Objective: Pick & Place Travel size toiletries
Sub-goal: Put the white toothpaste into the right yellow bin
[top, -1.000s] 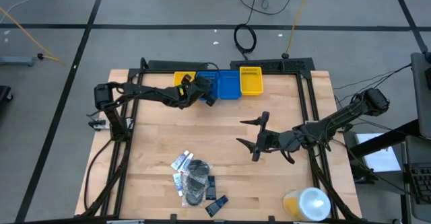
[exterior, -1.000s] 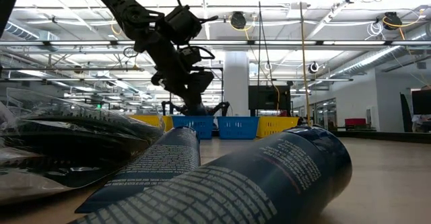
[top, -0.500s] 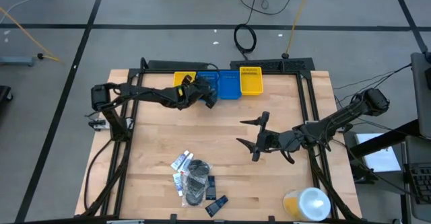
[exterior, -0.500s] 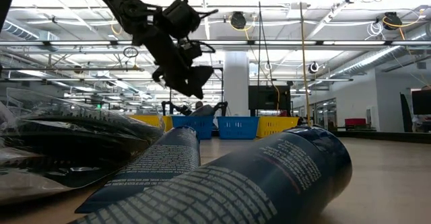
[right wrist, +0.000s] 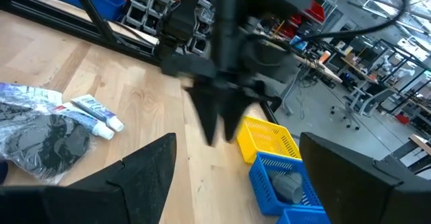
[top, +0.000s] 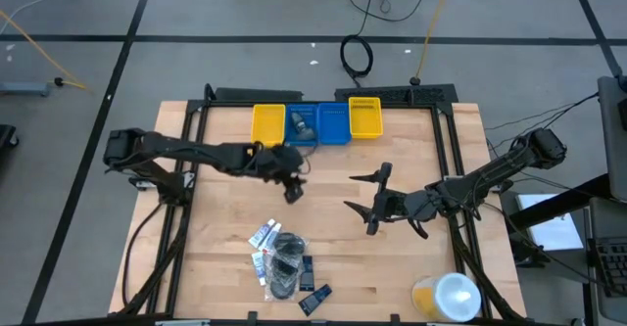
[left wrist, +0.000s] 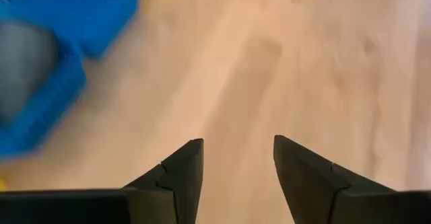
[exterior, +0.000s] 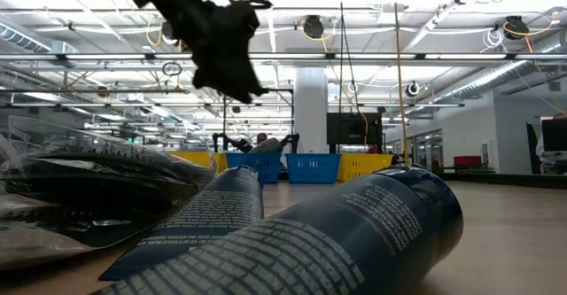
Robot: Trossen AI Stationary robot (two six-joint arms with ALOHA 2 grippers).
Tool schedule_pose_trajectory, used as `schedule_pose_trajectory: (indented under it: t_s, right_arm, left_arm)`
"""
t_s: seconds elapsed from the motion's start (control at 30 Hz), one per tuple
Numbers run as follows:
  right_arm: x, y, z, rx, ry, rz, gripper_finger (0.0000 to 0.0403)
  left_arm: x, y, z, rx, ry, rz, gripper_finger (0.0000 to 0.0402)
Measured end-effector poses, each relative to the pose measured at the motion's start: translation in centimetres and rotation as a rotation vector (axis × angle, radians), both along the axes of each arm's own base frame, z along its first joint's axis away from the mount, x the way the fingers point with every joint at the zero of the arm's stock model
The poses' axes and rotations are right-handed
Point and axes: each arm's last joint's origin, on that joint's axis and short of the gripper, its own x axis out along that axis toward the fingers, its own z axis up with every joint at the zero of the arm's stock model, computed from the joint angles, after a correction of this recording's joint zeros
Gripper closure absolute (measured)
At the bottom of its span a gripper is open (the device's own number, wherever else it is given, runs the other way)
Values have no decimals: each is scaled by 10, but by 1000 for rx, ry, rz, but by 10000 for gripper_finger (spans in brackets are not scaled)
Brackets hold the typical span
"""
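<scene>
The travel size toiletries (top: pixel 284 262) lie in a heap near the table's near edge: white-and-blue tubes (right wrist: pixel 94 113), round black pieces in clear wrap (right wrist: pixel 40 140), small black packets. In the low view, two dark printed tubes (exterior: pixel 354 224) lie right in front of the camera. A grey mini bottle (top: pixel 301 125) rests in the left blue bin (top: pixel 299 136). My left gripper (top: pixel 293 195) hangs open above bare wood between the bins and the heap, holding nothing (left wrist: pixel 236 150). My right gripper (top: pixel 349 192) waits wide open at mid-table, also empty (right wrist: pixel 236 143).
Four small bins stand in a row at the far edge: yellow (top: pixel 267 123), blue, blue (top: pixel 334 122), yellow (top: pixel 364 116). A large yellow container with a white lid (top: pixel 446 295) stands at the near right corner. Bare wood lies between the two grippers and the heap.
My left gripper has drawn back from over the left blue bin toward the table's near edge and middle, rising in the low view. The grey bottle, earlier covered by the gripper, now shows lying in that bin. The right arm has kept still.
</scene>
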Motion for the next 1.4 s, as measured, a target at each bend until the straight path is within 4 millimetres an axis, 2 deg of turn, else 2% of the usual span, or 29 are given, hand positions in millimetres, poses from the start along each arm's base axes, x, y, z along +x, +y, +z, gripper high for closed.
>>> schedule_pose_trajectory:
  t_s: [0.23, 0.43, 0.6, 1.03, 1.4]
  right_arm:
    - [0, 0, 0, -2, 1, 0, 94]
    - [0, 0, 0, -2, 1, 0, 94]
    - [0, 0, 0, -3, 1, 0, 94]
    - [0, 0, -2, 5, 14, -3, 94]
    - [0, 0, -2, 5, 16, -3, 94]
  left_arm:
    - [-14, -43, -7, -123, 134, 23, 234]
    - [-28, -65, -23, -130, 294, 176, 246]
    - [-34, -75, -34, -144, 381, 249, 259]
    - [-30, -101, -60, -192, 473, 213, 264]
    - [-30, -105, -67, -188, 489, 255, 263]
